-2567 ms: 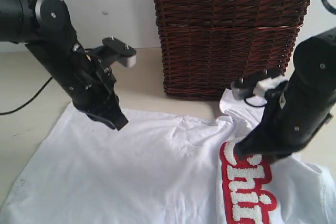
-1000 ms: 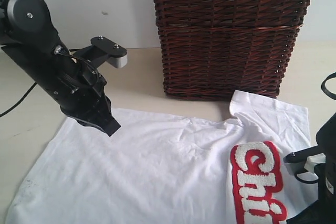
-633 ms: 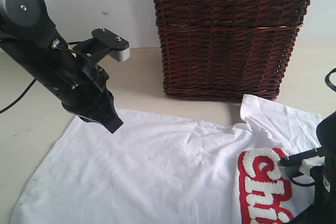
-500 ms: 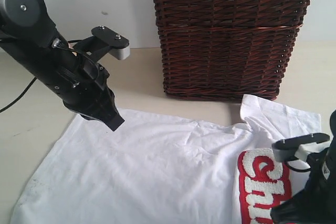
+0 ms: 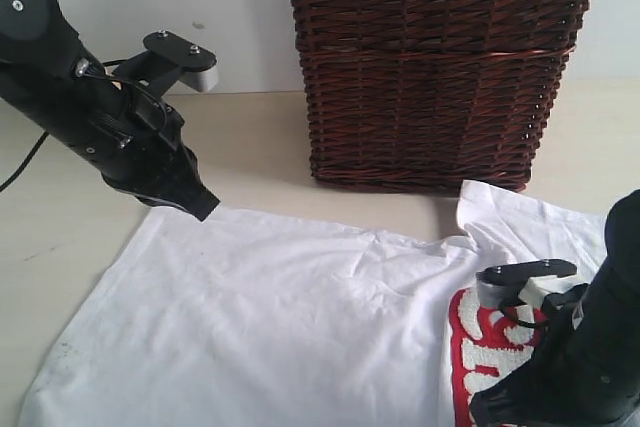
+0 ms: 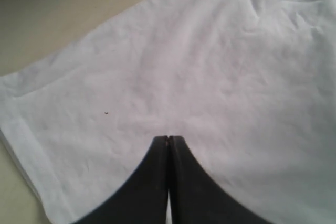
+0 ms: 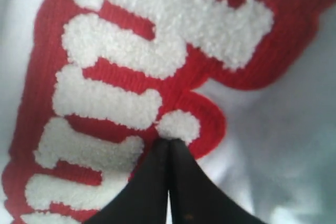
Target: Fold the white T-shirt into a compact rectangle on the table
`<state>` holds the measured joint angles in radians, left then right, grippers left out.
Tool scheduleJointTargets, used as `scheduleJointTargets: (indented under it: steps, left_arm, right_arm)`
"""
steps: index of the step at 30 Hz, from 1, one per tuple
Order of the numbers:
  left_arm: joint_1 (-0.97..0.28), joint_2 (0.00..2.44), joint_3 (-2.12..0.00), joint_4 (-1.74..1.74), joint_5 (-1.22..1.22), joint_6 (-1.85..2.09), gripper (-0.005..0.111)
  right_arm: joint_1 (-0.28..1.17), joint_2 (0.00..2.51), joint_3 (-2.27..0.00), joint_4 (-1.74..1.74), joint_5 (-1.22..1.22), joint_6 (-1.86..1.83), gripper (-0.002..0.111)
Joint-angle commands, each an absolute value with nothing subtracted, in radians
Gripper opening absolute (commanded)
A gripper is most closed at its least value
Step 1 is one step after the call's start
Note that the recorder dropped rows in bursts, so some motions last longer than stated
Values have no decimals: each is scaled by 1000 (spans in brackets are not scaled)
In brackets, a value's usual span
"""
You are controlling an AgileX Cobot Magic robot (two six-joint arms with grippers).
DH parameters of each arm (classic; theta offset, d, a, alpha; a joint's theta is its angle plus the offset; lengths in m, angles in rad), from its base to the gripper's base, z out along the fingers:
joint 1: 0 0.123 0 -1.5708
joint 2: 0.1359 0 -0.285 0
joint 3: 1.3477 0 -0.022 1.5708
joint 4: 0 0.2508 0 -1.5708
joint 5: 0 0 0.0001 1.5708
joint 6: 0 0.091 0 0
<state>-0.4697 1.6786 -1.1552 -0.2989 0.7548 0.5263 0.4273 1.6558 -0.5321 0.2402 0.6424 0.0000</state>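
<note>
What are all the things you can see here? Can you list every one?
white T-shirt: one, white, spread flat on the table in front of the basket.
fuzzy lettering: one patch, white letters outlined in red, on the shirt's right part, beside the right gripper.
wicker basket: one, dark brown, standing at the back of the table, by the shirt's far edge.
table: one, pale beige, under everything.
wall: one, white, behind the table.
cable: one, black, at the far left behind the left arm.
left gripper: one, black, shut, above the shirt's far left corner.
right gripper: one, black, shut, tips at the lettering.
</note>
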Motion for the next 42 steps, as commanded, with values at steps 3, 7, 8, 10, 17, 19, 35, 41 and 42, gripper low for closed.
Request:
scheduleJointTargets:
  steps: [3,7,8,10,17,19,35,41,42]
  left_arm:
    - [-468,1670,-1155,-318,737,519,0]
    - [-468,1670,-1155,-318,737,519,0]
    - [-468,1670,-1155,-318,735,519,0]
    - [-468,1670,-1155,-310,729,519,0]
    - [-468,1670,-1155,-304,729,519,0]
    - [-468,1670,-1155,-304,723,519,0]
    - [-332,1670,-1155,-256,529,519,0]
    - [-300,1704,-1155,-265,501,571,0]
    - [-300,1717,-1155,-270,511,588,0]
  right_arm:
    - [517,1763,-544,369,868,-199,0]
    - [517,1647,-605,241,831,-123,0]
    - [517,1614,-614,177,815,-55,0]
    - [517,1525,-632,11,808,124,0]
    - [410,1399,-605,-562,812,732,0]
    - [365,1466,-610,-493,738,673,0]
    - [3,1995,-856,-605,433,694,0]
    - [3,2096,-1036,-529,453,559,0]
    - [3,2111,-1064,-509,466,525,0]
